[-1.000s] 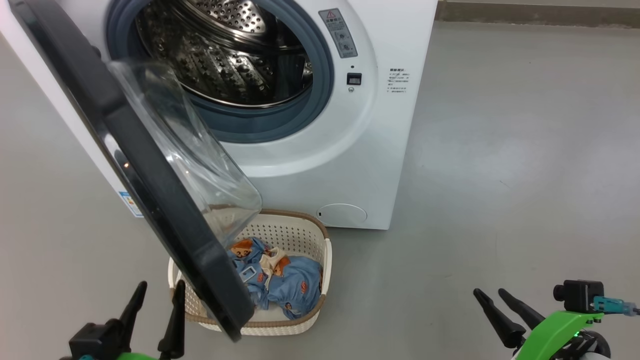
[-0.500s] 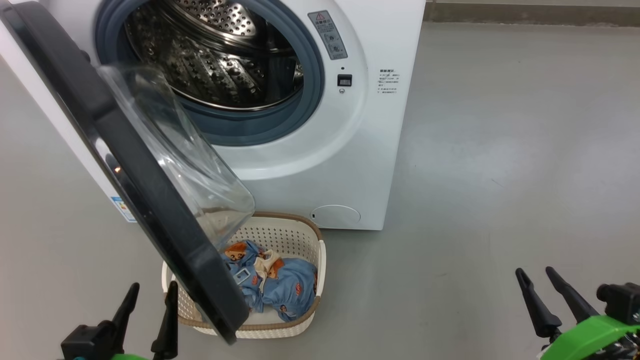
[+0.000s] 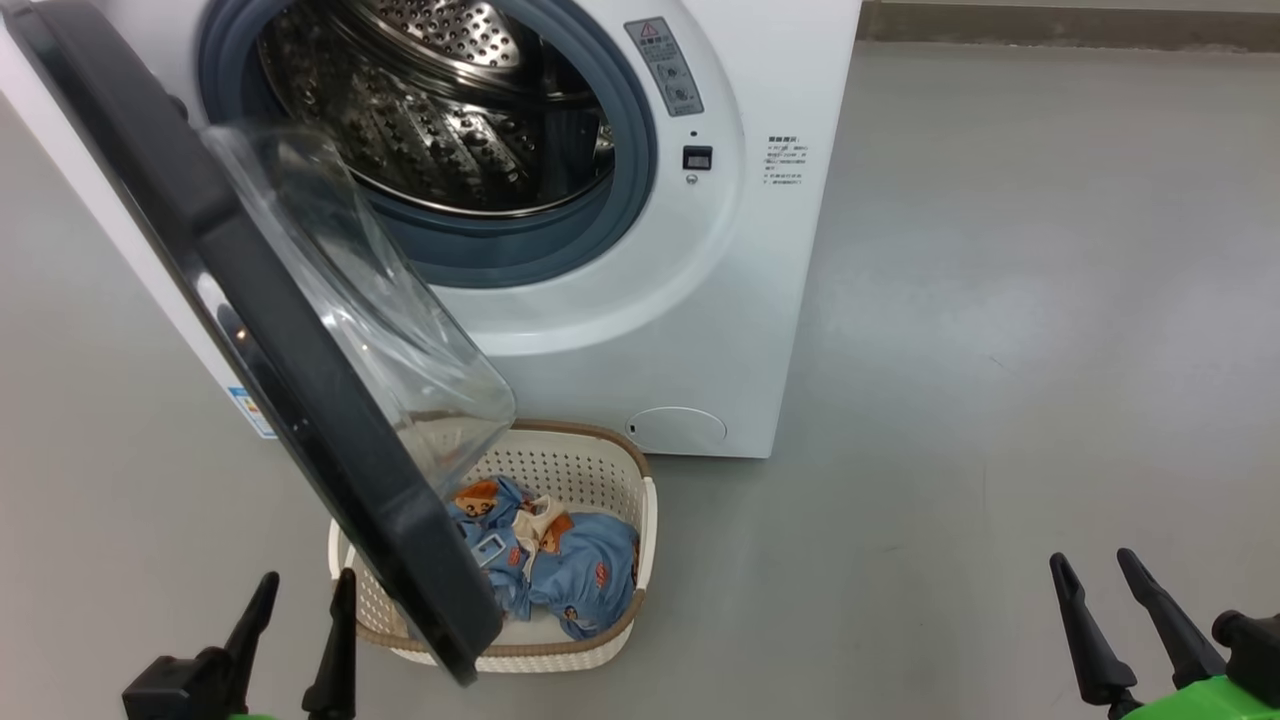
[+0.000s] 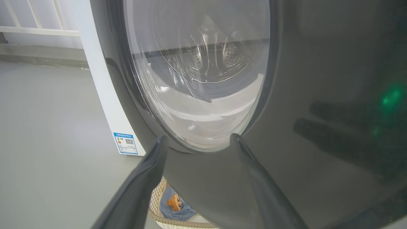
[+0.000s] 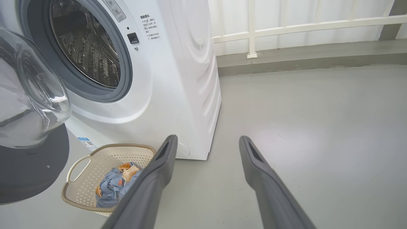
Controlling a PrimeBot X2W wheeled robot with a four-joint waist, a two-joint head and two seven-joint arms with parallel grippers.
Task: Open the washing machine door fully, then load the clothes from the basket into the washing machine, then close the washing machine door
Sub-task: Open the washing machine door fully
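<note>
Washing machine door (image 3: 290, 400), round, black-rimmed glass, open over cream perforated basket (image 3: 575, 468); left claw (image 3: 309, 574), right claw (image 3: 1090, 556) spread wide, empty.

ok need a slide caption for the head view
Open washing machine door partly hiding the basket of blue clothes on the floor, steel drum behind.

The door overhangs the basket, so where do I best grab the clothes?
Pinch the clothes at the raised blue fold beside the cream collar, coming down from the right side of the basket with the open right gripper; the washing machine door overhangs the left part.
</note>
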